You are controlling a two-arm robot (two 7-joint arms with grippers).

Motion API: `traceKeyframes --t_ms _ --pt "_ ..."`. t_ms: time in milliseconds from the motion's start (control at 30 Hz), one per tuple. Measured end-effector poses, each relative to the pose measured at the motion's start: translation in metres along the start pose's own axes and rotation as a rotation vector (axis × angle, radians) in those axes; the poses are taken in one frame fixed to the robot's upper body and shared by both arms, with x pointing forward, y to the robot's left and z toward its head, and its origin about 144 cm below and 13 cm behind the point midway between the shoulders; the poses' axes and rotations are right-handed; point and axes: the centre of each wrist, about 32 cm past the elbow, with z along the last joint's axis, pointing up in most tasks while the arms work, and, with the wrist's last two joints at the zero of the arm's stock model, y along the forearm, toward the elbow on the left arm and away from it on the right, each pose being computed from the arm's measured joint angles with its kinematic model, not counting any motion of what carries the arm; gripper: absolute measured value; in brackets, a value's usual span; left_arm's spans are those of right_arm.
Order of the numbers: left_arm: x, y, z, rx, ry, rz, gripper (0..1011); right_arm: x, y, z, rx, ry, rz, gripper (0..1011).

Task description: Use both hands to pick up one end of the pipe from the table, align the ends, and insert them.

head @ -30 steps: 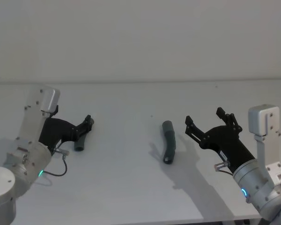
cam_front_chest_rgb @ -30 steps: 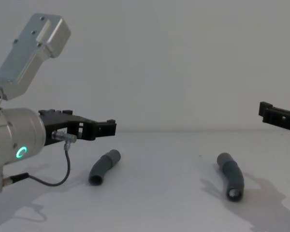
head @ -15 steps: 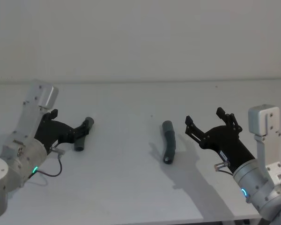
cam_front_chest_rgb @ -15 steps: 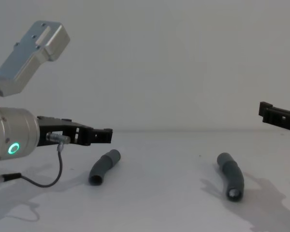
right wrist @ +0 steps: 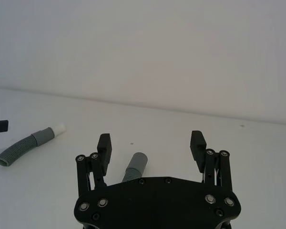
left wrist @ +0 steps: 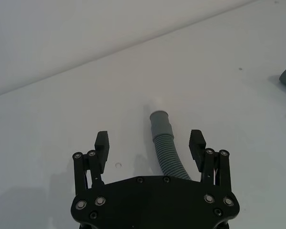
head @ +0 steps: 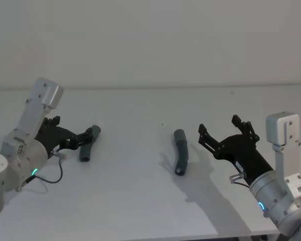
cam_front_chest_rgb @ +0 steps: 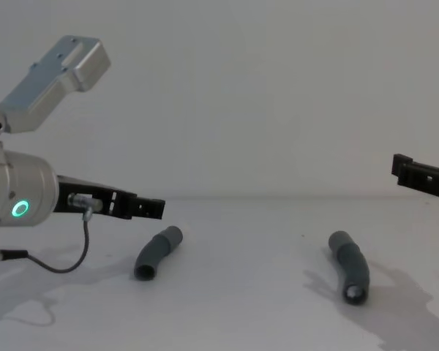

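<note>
White table [head: 140, 201], left pincer [left wrist: 149, 140] wide, now lower over left pipe piece [head: 87, 147], right pincer [right wrist: 151, 141] wide, unmoved.

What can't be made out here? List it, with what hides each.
Left wrist view: near end of the left pipe piece, under the left gripper.
Right wrist view: near part of the right pipe piece, behind the right gripper.
Chest view: most of the right gripper, cut by the right edge.
Head view: part of the left pipe piece, behind the left gripper.
</note>
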Motion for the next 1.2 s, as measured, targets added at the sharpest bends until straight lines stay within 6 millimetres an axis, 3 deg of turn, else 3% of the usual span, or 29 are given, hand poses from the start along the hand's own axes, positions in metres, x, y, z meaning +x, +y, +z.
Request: traceKeyframes --t_ms 400,1200 --pt "0.002 -0.016 0.007 0.044 -0.012 -0.025 1002 0.0 0.0 0.0 0.0 0.0 0.0 1003" --pt "-0.004 -0.042 0.003 0.099 -0.002 -0.051 1001 0.0 0.0 0.0 0.0 0.0 0.0 1002"
